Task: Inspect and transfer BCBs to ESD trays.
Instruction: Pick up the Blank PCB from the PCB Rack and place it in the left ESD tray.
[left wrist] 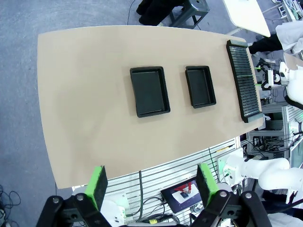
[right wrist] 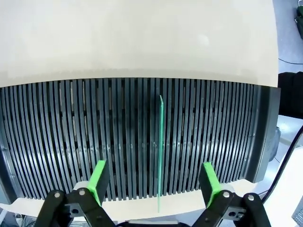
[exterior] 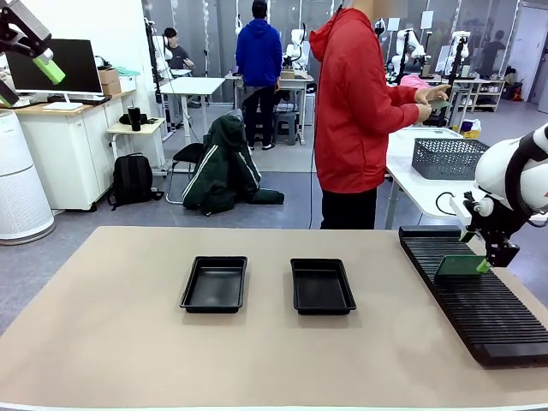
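In the front view the left end effector (exterior: 36, 50) hangs high at the upper left corner, well above the counter (exterior: 103, 342). Two black ESD trays lie side by side and apart in the middle of the counter, one ESD tray (exterior: 214, 283) on the left and the other ESD tray (exterior: 322, 285) to its right. At the right edge, a long black slotted rack (exterior: 501, 321) runs toward the camera. A green BCB (exterior: 461, 267) stands on edge in it, with the right end effector (exterior: 485, 257) just above it. A person in a red hoodie (exterior: 355, 111) stands at the far side, turned toward picture right. In the left wrist view the left end effector (left wrist: 151, 187) is released, its green fingers (left wrist: 97, 187) spread wide, far above the counter (left wrist: 85, 94). Both trays, the larger-looking one (left wrist: 149, 91) and the one nearer the rack (left wrist: 200, 86), lie below, with the rack (left wrist: 244, 80) along the right. In the right wrist view the right end effector (right wrist: 154, 182) is released, its fingers (right wrist: 99, 179) wide apart on either side of the BCB (right wrist: 161, 142). The BCB shows edge-on as a thin green line upright in a slot of the rack (right wrist: 71, 132), and neither pad touches it. The bare counter (right wrist: 142, 38) lies beyond.
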Robot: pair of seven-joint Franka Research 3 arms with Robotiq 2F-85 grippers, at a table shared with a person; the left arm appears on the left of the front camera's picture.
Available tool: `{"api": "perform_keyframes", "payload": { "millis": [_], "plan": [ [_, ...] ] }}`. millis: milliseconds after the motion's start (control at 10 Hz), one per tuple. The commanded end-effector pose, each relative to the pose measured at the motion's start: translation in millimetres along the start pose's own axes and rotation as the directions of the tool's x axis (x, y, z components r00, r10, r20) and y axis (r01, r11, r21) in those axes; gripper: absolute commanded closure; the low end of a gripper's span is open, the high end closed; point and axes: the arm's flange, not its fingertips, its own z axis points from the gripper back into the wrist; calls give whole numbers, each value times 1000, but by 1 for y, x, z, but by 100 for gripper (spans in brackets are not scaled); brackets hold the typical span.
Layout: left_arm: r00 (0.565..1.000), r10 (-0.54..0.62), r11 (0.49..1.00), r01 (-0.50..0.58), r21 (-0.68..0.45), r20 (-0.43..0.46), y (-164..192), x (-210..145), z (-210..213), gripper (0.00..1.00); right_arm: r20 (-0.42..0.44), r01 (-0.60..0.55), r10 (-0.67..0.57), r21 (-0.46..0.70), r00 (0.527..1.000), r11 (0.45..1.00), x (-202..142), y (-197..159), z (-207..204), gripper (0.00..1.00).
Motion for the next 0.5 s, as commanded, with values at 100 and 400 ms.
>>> {"api": "perform_keyframes", "payload": {
  "millis": [100,400],
  "plan": [
    [1000,2,1000,-2,8,-7,0,-1,0,0,-8,-45,45,-8,999,999,-7,-3,-6,6],
    [1000,2,1000,-2,8,-7,0,-1,0,0,-20,-48,48,-13,999,999,-7,-6,-6,18]
  ]
}}
